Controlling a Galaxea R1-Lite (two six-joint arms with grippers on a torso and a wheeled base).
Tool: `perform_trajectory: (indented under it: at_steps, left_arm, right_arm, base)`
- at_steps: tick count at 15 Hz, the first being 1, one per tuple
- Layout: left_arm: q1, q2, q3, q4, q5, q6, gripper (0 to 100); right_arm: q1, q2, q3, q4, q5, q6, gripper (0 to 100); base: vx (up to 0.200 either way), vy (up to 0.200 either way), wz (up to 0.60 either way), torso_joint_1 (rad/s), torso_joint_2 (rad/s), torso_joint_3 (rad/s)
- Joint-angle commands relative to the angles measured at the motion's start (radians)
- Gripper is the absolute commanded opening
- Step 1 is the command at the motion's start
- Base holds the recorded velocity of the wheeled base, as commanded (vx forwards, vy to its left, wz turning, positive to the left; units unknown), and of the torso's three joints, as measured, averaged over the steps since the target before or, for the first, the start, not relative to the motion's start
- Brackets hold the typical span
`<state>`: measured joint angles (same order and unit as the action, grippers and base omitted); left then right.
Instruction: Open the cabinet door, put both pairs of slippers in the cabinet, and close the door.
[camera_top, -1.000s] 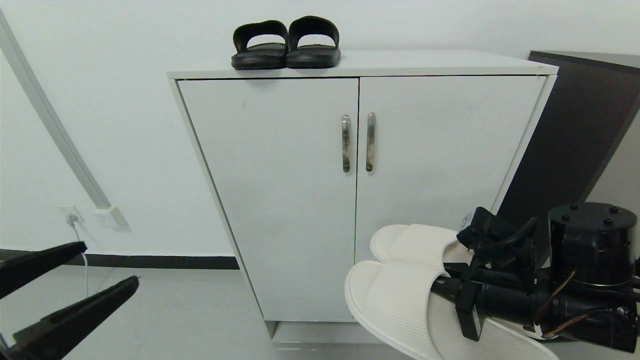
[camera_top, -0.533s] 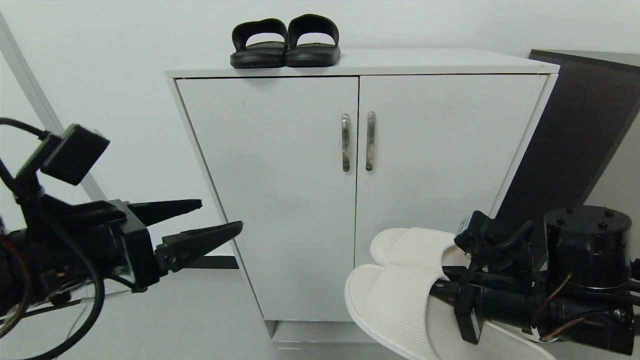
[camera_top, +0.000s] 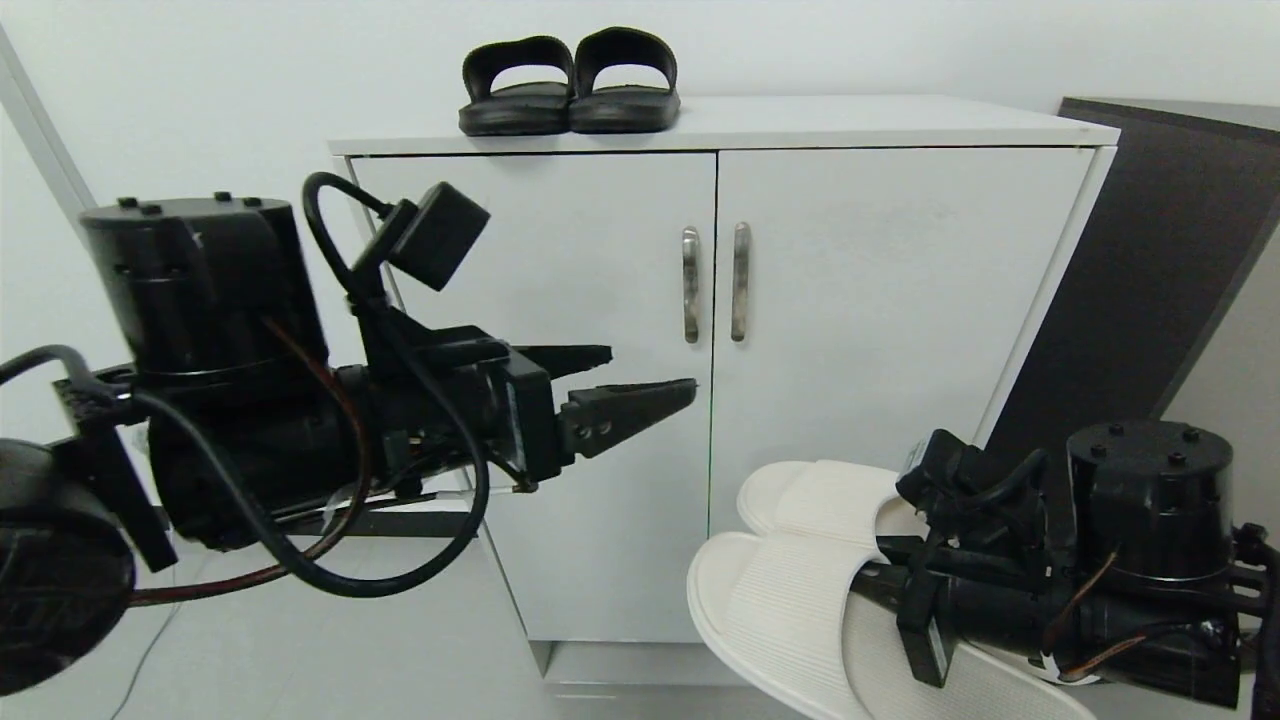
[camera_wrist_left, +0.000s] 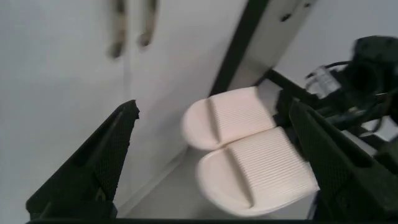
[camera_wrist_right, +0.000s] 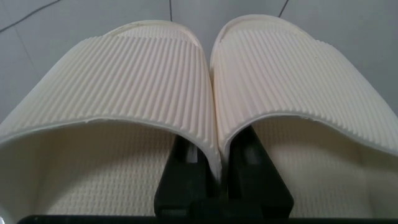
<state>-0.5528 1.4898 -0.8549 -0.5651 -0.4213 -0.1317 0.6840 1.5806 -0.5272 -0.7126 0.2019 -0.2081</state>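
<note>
Right wrist view shows the nearest thing best: the right hand (camera_wrist_right: 214, 155) is closed on the pair of cream ribbed foam slippers (camera_wrist_right: 143, 81). Its two fingers are pushed in under the straps and pinch the adjoining inner edges together. That grip, I judge, lets one hand carry both slippers as a unit and leaves the other arm free for the door. The pair hangs low in front of the right door, toes toward it.

Farther in, the left hand (camera_top: 645, 372) is empty, with its fingers fully open. It is held level in front of the left door, tips just below and beside the left brushed-metal bar handle (camera_top: 691, 285). The pose looks ready to take that handle.

Behind them stands the white two-door cabinet (camera_top: 880, 300), both doors shut. Farthest back, the pair of black slide slippers (camera_top: 570, 85) sits side by side on the cabinet's top near the front edge. Neither pair is inside, so opening comes first.
</note>
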Motion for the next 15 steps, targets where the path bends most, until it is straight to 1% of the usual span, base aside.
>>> perform_trajectory:
  at_steps: [1, 2, 3, 4, 5, 6, 7, 8, 9, 10, 11, 15]
  left_arm:
    - [-0.026, 0.078, -0.062, 0.002, -0.024, -0.02, 100]
    - [-0.047, 0.081, -0.104, 0.005, -0.048, -0.055, 100]
    - [-0.062, 0.084, -0.142, 0.01, -0.065, -0.068, 100]
    - [-0.072, 0.093, -0.174, 0.021, -0.071, -0.069, 100]
    - [-0.092, 0.116, -0.237, 0.06, -0.073, -0.071, 100]
    - [-0.107, 0.136, -0.274, 0.099, -0.073, -0.071, 100]
    - [-0.11, 0.162, -0.32, 0.114, -0.076, -0.075, 100]
    - [-0.11, 0.184, -0.365, 0.114, -0.076, -0.108, 100]
    - [-0.105, 0.205, -0.406, 0.114, -0.076, -0.157, 100]
    - [-0.095, 0.228, -0.437, 0.113, -0.08, -0.177, 100]
    - [-0.084, 0.247, -0.454, 0.113, -0.083, -0.178, 100]
    - [-0.079, 0.282, -0.478, 0.116, -0.073, -0.18, 100]
  right_arm:
    - [0.003, 0.005, 0.001, -0.001, 0.001, -0.002, 0]
    - [0.005, 0.005, 0.001, -0.002, 0.004, -0.001, 0]
    - [0.005, 0.005, 0.001, -0.002, 0.005, -0.001, 0]
    - [0.005, 0.005, 0.003, -0.002, 0.005, 0.001, 0]
    - [0.003, 0.004, 0.001, -0.002, 0.005, 0.003, 0]
    - [0.005, 0.001, 0.0, -0.004, 0.005, 0.003, 0]
    - [0.006, 0.001, 0.001, -0.002, 0.005, -0.001, 0]
    - [0.011, -0.001, 0.006, -0.002, 0.005, 0.001, 0]
    - [0.012, -0.001, 0.006, -0.002, 0.007, 0.004, 0]
    - [0.014, 0.005, 0.006, -0.002, 0.007, 0.006, 0]
    - [0.02, 0.007, 0.006, -0.002, 0.007, 0.006, 0]
    - [0.042, 0.015, 0.013, -0.002, 0.007, 0.004, 0]
  base:
    - [0.0, 0.0, 0.0, 0.0, 0.0, 0.0]
    - [0.0, 0.0, 0.0, 0.0, 0.0, 0.0]
    - [0.0, 0.0, 0.0, 0.0, 0.0, 0.0]
    - [0.0, 0.0, 0.0, 0.0, 0.0, 0.0]
    - [0.0, 0.0, 0.0, 0.0, 0.0, 0.0]
    - [0.0, 0.0, 0.0, 0.0, 0.0, 0.0]
    - [0.0, 0.0, 0.0, 0.0, 0.0, 0.0]
    - [0.0, 0.0, 0.0, 0.0, 0.0, 0.0]
    - [0.0, 0.0, 0.0, 0.0, 0.0, 0.0]
    - [0.0, 0.0, 0.0, 0.0, 0.0, 0.0]
    - [0.0, 0.0, 0.0, 0.0, 0.0, 0.0]
    - [0.0, 0.0, 0.0, 0.0, 0.0, 0.0]
